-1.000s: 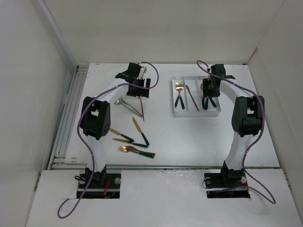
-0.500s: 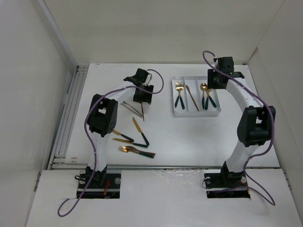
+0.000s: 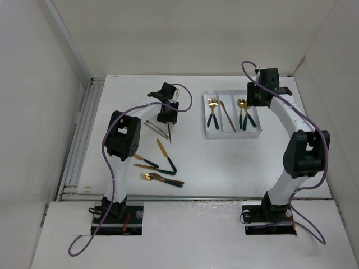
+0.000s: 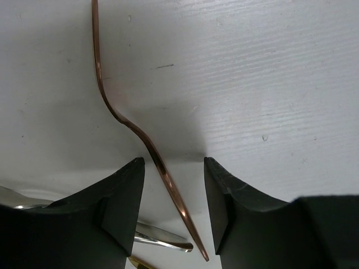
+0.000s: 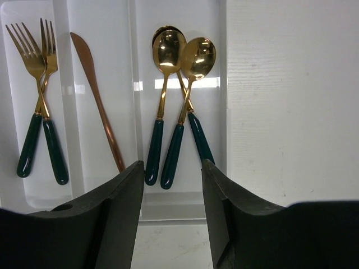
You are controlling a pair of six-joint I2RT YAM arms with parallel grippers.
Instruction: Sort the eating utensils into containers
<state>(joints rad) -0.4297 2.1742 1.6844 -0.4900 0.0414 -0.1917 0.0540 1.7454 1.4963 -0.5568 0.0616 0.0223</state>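
The white three-compartment tray holds two forks in its left compartment, a copper knife in the middle one and gold spoons with dark green handles in the right one. My right gripper hangs open and empty over the tray's far right end; its wrist view shows the spoons ahead of the open gripper. My left gripper is open, its jaws either side of a thin copper utensil lying on the table, with a silver utensil beside it.
Loose utensils lie on the table in front of the left arm: a gold knife with a dark handle, another gold and dark one, and forks. A rail runs along the table's left edge.
My right gripper has pulled up and back off the tray's right compartment, so the spoons there now show. My left gripper has moved down over the copper utensil.
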